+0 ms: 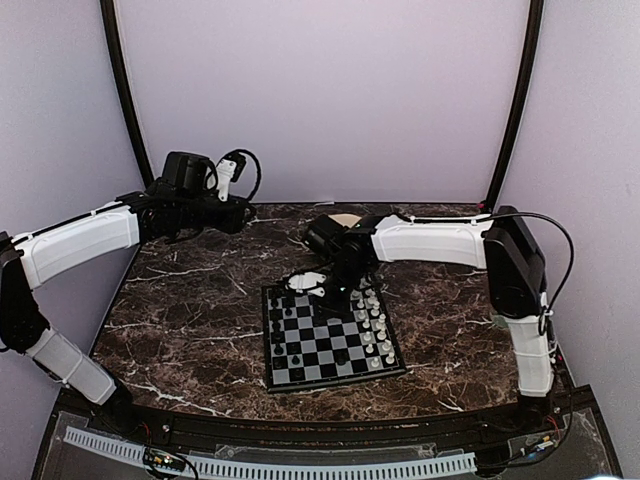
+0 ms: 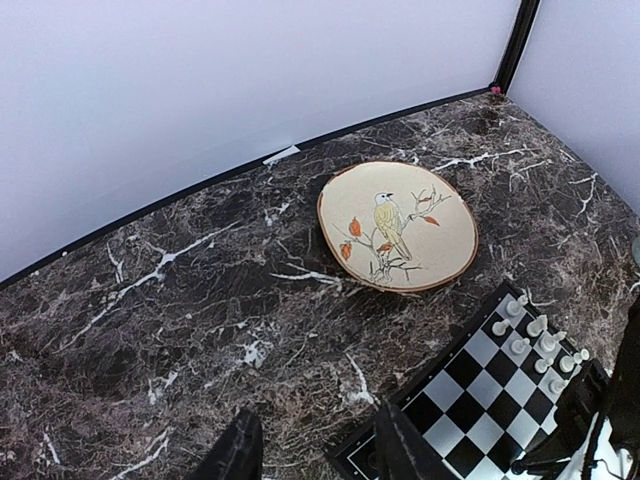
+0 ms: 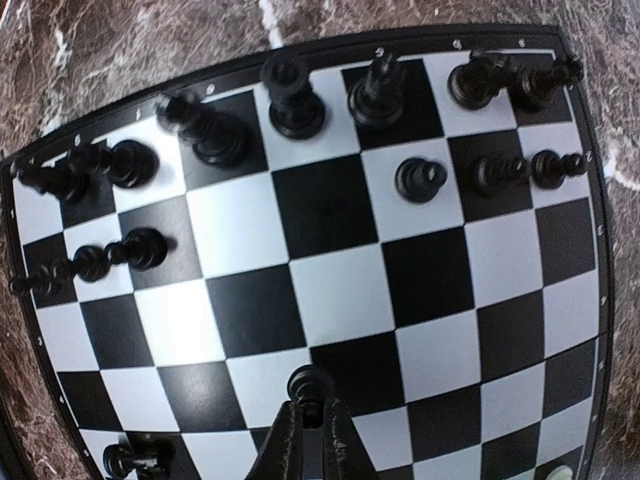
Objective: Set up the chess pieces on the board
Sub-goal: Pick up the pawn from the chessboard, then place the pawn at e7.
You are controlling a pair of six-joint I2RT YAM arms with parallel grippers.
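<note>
The board point(image 1: 330, 338) lies mid-table. White pieces point(image 1: 372, 322) stand along its right side and black pieces point(image 1: 281, 330) along its left. My right gripper point(image 1: 337, 277) hovers over the middle of the board. In the right wrist view the right gripper point(image 3: 311, 408) is shut on a black pawn point(image 3: 310, 384), held above the board point(image 3: 330, 290); several black pieces point(image 3: 290, 100) stand in the two rows at the top of that view. My left gripper point(image 1: 243, 212) is raised at the far left, open and empty point(image 2: 320, 455), with the board's corner point(image 2: 480, 400) under its right finger.
A round beige plate with a bird picture point(image 2: 398, 225) lies behind the board, partly hidden by the right arm in the top view point(image 1: 345, 217). White pieces point(image 2: 535, 340) show at the board's edge. Walls enclose the marble table point(image 1: 180, 320) at back and sides.
</note>
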